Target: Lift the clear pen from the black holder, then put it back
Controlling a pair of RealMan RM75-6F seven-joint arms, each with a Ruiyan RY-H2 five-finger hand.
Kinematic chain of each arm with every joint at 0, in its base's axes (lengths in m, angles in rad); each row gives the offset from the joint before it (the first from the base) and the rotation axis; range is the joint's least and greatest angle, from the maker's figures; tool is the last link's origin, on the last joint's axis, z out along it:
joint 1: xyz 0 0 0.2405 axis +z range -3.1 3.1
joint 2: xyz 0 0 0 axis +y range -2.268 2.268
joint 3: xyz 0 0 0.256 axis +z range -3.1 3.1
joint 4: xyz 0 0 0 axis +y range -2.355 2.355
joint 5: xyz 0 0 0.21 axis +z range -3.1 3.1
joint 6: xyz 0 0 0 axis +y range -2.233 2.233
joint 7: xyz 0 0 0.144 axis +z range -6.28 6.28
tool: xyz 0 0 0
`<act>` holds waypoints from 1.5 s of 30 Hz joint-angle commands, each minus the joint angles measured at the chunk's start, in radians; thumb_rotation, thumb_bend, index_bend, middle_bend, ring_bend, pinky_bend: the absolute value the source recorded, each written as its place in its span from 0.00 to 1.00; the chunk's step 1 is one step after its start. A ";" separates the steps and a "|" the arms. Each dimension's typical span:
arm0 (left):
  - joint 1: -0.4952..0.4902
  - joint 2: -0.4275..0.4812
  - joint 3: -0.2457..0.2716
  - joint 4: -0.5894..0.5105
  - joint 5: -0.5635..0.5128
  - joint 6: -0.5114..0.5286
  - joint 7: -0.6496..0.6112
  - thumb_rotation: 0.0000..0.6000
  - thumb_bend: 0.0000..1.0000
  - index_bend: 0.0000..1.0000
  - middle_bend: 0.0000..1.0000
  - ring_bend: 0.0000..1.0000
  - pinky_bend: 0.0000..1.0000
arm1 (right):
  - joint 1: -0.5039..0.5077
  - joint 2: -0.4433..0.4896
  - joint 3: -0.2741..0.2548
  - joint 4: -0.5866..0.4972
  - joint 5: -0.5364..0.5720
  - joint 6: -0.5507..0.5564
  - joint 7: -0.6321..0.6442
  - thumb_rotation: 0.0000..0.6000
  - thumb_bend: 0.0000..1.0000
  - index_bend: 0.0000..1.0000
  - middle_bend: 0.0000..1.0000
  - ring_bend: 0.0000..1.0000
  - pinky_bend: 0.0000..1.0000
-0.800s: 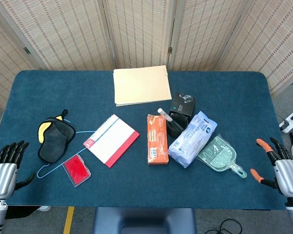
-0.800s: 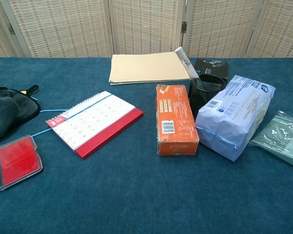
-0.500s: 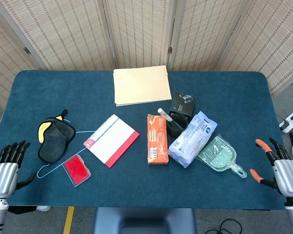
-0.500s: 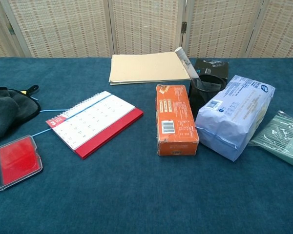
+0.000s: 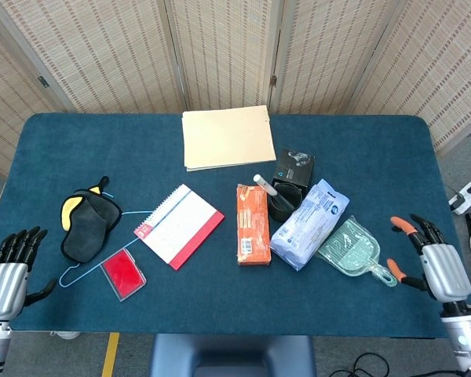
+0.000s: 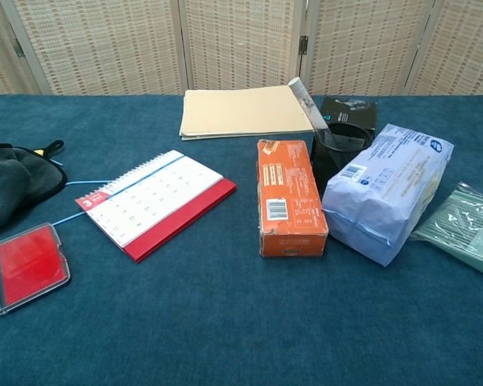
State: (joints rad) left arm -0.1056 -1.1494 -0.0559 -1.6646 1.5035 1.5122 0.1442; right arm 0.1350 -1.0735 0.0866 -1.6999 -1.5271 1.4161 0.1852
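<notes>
The clear pen [image 5: 265, 188] [image 6: 305, 100] leans to the left out of the black mesh holder [image 5: 282, 203] [image 6: 338, 149], which stands between the orange box and the pale blue packet. My right hand [image 5: 433, 265] hovers at the table's right front edge with its fingers spread, holding nothing, well right of the holder. At the front left corner my left hand [image 5: 8, 271] is likewise open and empty. Neither hand shows in the chest view.
An orange box [image 5: 252, 224] and a pale blue packet [image 5: 309, 222] flank the holder; a black box [image 5: 295, 166] sits behind it. A green dustpan [image 5: 355, 251] lies near my right hand. A folder [image 5: 228, 137], calendar [image 5: 179, 225], red case [image 5: 123, 273] and dark pouch [image 5: 89, 225] fill the left.
My right hand has moved left and inward over the table's right edge, toward the dustpan. The left hand and the pen have stayed put.
</notes>
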 commanded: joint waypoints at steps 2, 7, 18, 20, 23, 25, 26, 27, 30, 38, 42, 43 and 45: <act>0.002 0.003 0.000 -0.002 0.005 0.006 -0.005 1.00 0.26 0.11 0.11 0.08 0.11 | 0.093 -0.006 0.063 -0.079 0.093 -0.126 -0.058 1.00 0.33 0.25 0.29 0.08 0.11; 0.008 0.006 0.003 -0.002 0.009 0.014 -0.012 1.00 0.26 0.11 0.11 0.08 0.11 | 0.197 -0.013 0.136 -0.120 0.214 -0.269 -0.038 1.00 0.32 0.32 0.29 0.08 0.11; 0.023 0.014 0.009 -0.005 0.013 0.030 -0.017 1.00 0.26 0.11 0.11 0.08 0.11 | 0.468 -0.152 0.259 -0.010 0.550 -0.502 -0.207 1.00 0.15 0.33 0.21 0.00 0.02; 0.024 0.014 0.010 -0.006 0.015 0.030 -0.016 1.00 0.26 0.11 0.11 0.08 0.11 | 0.513 -0.184 0.267 0.019 0.607 -0.523 -0.248 1.00 0.16 0.33 0.21 0.00 0.02; 0.026 0.014 0.011 -0.008 0.014 0.031 -0.013 1.00 0.26 0.11 0.11 0.08 0.11 | 0.579 -0.236 0.271 0.070 0.689 -0.548 -0.309 1.00 0.20 0.33 0.21 0.00 0.02; 0.030 0.014 0.013 -0.009 0.013 0.034 -0.011 1.00 0.26 0.11 0.11 0.08 0.11 | 0.618 -0.271 0.269 0.108 0.737 -0.556 -0.348 1.00 0.24 0.33 0.21 0.00 0.02; 0.031 0.015 0.013 -0.009 0.011 0.034 -0.010 1.00 0.26 0.11 0.11 0.08 0.11 | 0.633 -0.285 0.268 0.123 0.756 -0.557 -0.362 1.00 0.25 0.33 0.21 0.00 0.02; 0.032 0.015 0.013 -0.009 0.009 0.034 -0.010 1.00 0.26 0.11 0.11 0.08 0.11 | 0.647 -0.299 0.266 0.137 0.772 -0.559 -0.376 1.00 0.25 0.33 0.21 0.00 0.02; 0.034 0.015 0.012 -0.008 0.003 0.032 -0.008 1.00 0.26 0.11 0.11 0.08 0.11 | 0.686 -0.334 0.262 0.174 0.818 -0.569 -0.408 1.00 0.25 0.33 0.21 0.00 0.02; 0.030 0.012 0.009 -0.008 0.001 0.024 -0.003 1.00 0.26 0.11 0.11 0.08 0.11 | 0.761 -0.410 0.252 0.265 0.892 -0.577 -0.464 1.00 0.25 0.38 0.22 0.00 0.02; 0.032 0.013 0.008 -0.005 -0.004 0.024 -0.006 1.00 0.26 0.11 0.11 0.08 0.11 | 0.784 -0.432 0.249 0.301 0.920 -0.580 -0.482 1.00 0.28 0.40 0.23 0.00 0.02; 0.033 0.013 0.008 -0.004 -0.005 0.025 -0.007 1.00 0.26 0.11 0.11 0.08 0.11 | 0.790 -0.437 0.247 0.310 0.928 -0.581 -0.488 1.00 0.28 0.40 0.23 0.00 0.02; 0.035 0.013 0.008 -0.003 -0.007 0.024 -0.008 1.00 0.26 0.11 0.11 0.08 0.11 | 0.797 -0.444 0.246 0.322 0.939 -0.583 -0.494 1.00 0.28 0.40 0.23 0.00 0.02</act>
State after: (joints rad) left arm -0.0712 -1.1367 -0.0478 -1.6675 1.4969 1.5367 0.1365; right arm 0.9277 -1.5129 0.3340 -1.3827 -0.5927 0.8348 -0.3046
